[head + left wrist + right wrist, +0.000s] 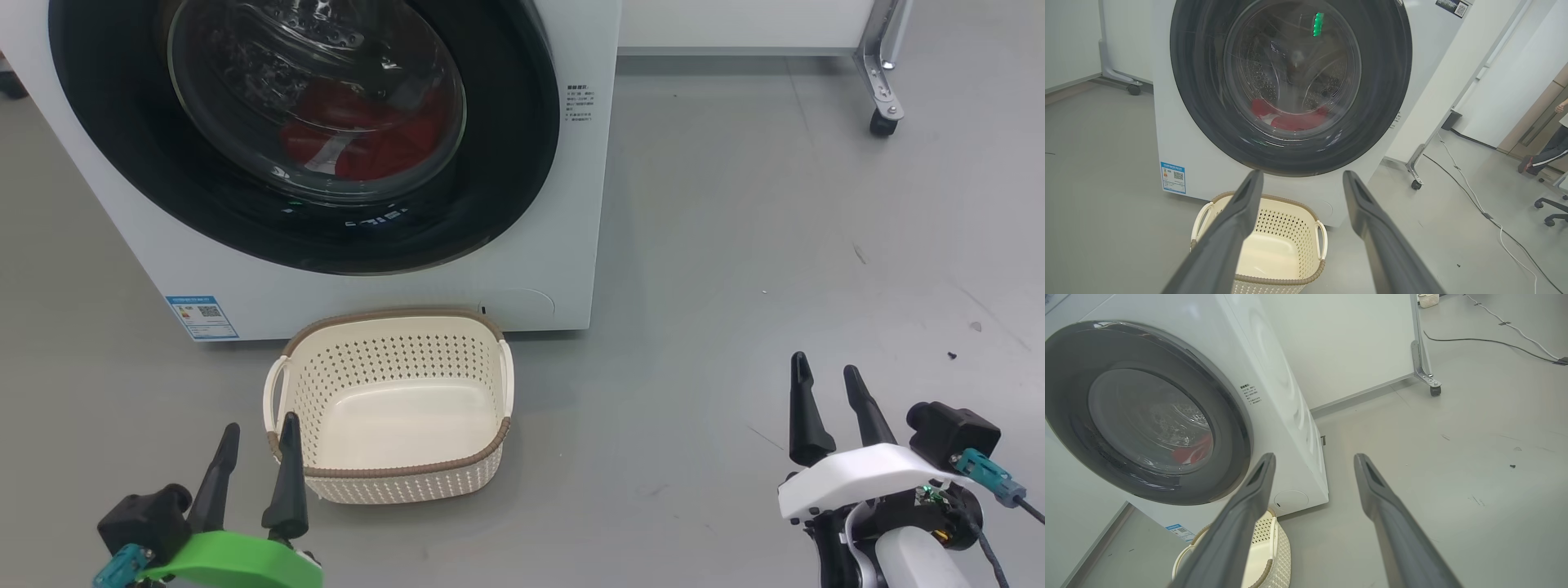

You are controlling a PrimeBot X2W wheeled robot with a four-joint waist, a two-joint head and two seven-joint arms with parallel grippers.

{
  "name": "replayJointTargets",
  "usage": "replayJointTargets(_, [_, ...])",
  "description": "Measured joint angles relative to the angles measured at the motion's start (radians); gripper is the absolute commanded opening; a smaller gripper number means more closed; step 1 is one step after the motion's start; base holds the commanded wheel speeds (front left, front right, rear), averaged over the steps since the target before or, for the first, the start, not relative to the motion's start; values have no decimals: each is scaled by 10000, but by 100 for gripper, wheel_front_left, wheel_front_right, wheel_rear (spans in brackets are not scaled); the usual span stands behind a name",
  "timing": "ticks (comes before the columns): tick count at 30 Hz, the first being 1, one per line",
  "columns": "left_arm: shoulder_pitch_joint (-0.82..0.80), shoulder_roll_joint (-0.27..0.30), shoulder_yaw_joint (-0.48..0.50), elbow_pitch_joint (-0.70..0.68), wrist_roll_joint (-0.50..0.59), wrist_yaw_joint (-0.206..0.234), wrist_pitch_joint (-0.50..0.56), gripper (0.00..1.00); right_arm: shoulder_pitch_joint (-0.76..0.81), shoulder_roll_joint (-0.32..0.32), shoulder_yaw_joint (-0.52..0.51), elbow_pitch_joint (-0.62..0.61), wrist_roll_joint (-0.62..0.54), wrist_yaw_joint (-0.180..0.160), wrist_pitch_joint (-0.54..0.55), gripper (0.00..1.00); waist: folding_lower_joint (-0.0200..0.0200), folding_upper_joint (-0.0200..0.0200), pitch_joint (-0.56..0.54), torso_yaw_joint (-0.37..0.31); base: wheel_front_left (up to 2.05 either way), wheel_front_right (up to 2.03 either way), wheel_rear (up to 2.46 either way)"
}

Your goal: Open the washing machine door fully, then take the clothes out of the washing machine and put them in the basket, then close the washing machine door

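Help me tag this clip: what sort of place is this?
Likely a lab or test room, not a home: the washing machine stands on floor beside a castor-mounted partition and loose cables.

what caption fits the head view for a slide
Left pincer and right pincer open before the shut washing machine door, red clothes inside, empty basket in front.

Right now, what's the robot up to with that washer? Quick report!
Open and empty: left gripper, right gripper. Shut: washing machine door, clothes inside. On the floor below it: basket, nothing blocking.
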Motion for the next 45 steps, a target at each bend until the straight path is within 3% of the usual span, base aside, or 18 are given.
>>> replayJointTargets(10, [82, 23, -370, 441, 1588, 395, -280, 100, -8, -8, 368, 337, -1189, -278, -284, 100, 0, 0, 32, -13, 0, 0, 0])
replayJointTargets(26, [90, 25, -600, 884, 2734, 757, -709, 100, -102, -42, 894, 1162, -2899, -660, -627, 100, 0, 0, 13, -24, 0, 0, 0])
replayJointTargets(35, [111, 33, -669, 1243, 3068, 1095, -986, 100, -345, -71, 1150, 1337, -3636, -809, -915, 100, 0, 0, -8, -27, 0, 0, 0])
replayJointTargets(45, [112, 40, -771, 1515, 2516, 1267, -986, 100, -368, -61, 863, 1484, -3241, -905, -936, 100, 0, 0, -33, -30, 0, 0, 0])
